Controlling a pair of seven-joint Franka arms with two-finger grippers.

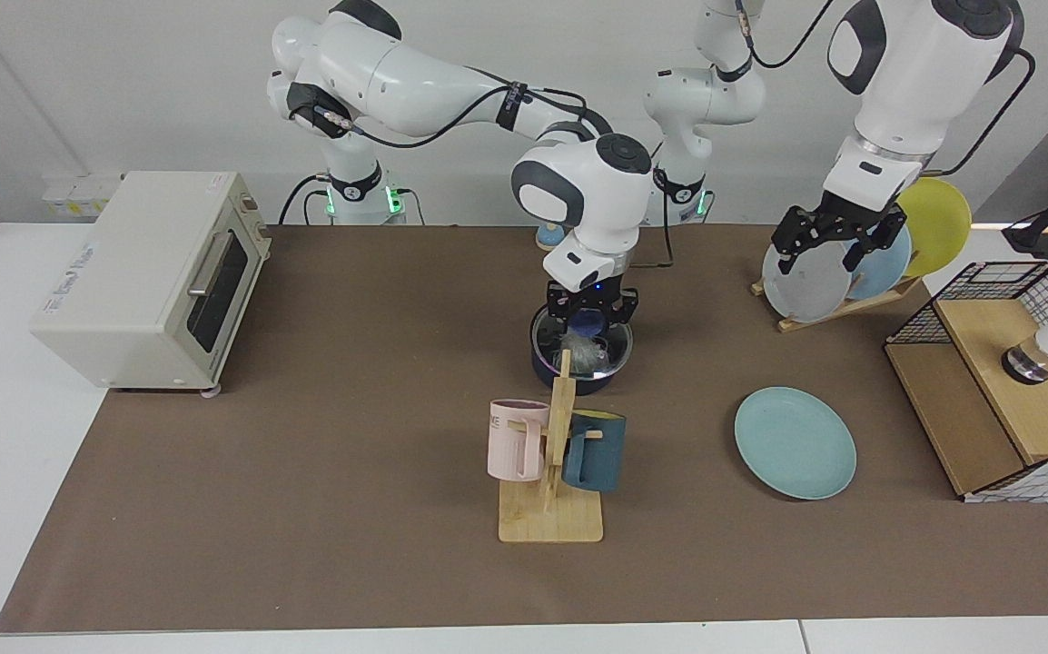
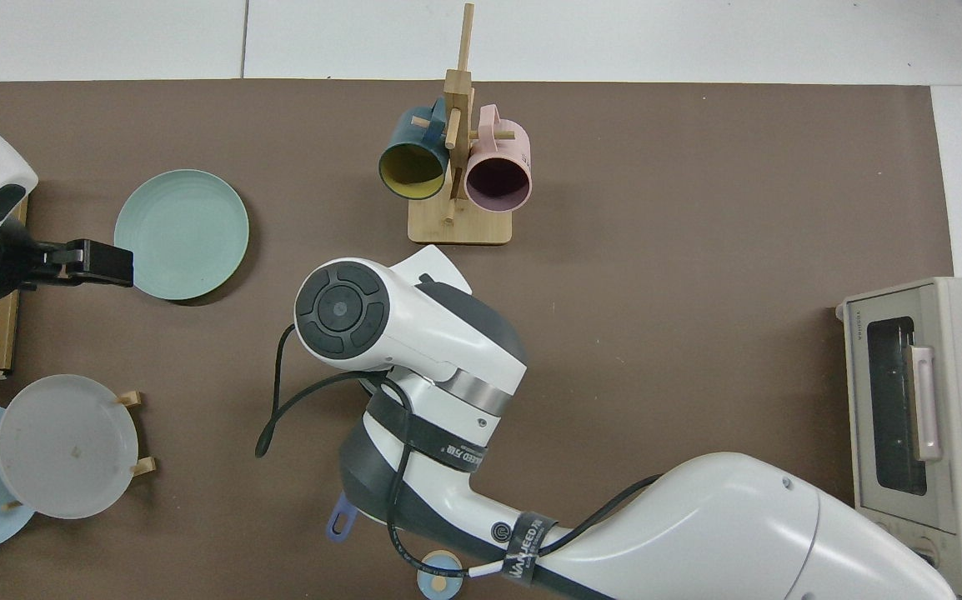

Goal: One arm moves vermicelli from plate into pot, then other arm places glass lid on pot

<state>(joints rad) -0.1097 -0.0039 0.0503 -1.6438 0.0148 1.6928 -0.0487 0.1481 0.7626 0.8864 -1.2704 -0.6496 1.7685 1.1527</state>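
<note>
The dark navy pot [image 1: 578, 374] stands at mid-table, just behind the mug rack. The glass lid [image 1: 553, 337] lies level on its rim, and the whitish vermicelli [image 1: 590, 353] shows through the glass. My right gripper [image 1: 589, 315] points straight down, shut on the lid's blue knob [image 1: 589, 321]. In the top view the right arm covers the pot; only the handle tip [image 2: 338, 524] shows. The teal plate [image 1: 795, 442] [image 2: 182, 234] lies bare. My left gripper [image 1: 837, 242] [image 2: 89, 260] waits open, high beside the plate rack.
A wooden mug rack [image 1: 553, 509] with a pink and a dark teal mug stands right in front of the pot. A toaster oven [image 1: 147, 277] sits at one end. A plate rack [image 1: 805, 286] and a wire basket [image 1: 1001, 381] sit at the other end.
</note>
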